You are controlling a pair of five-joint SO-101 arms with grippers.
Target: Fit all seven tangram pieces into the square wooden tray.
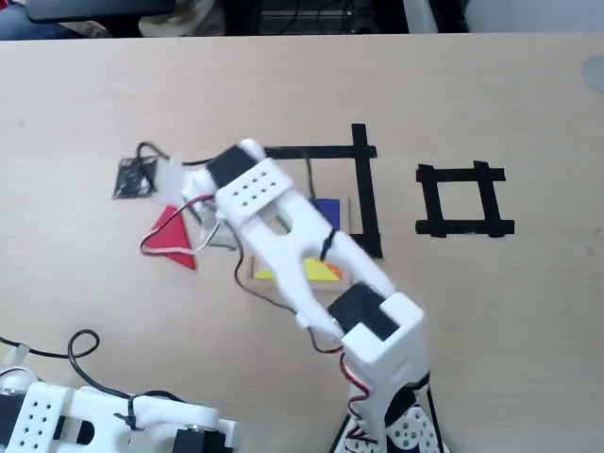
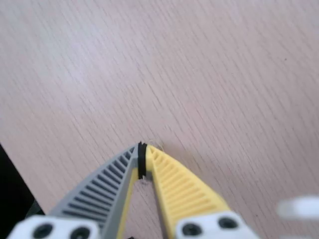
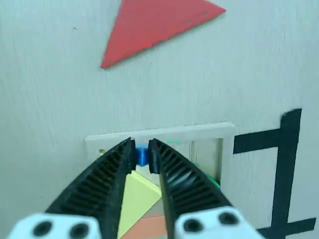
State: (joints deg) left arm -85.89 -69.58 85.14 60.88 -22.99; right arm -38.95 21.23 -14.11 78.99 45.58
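Your R fingers (image 3: 128, 150) are pinched nearly shut on a small blue piece (image 3: 141, 156), over the wooden tray (image 3: 164, 132) rim. Yellow piece (image 3: 137, 196) lies inside the tray. Red triangle (image 3: 159, 25) sits on the tabletop (image 3: 50, 89) nr the tray. L fingers (image 2: 144, 160) are closed, holding nothing.

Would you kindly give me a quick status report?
Left claw shut, empty. Right claw shut on blue piece at tray rim. Red triangle outside tray.
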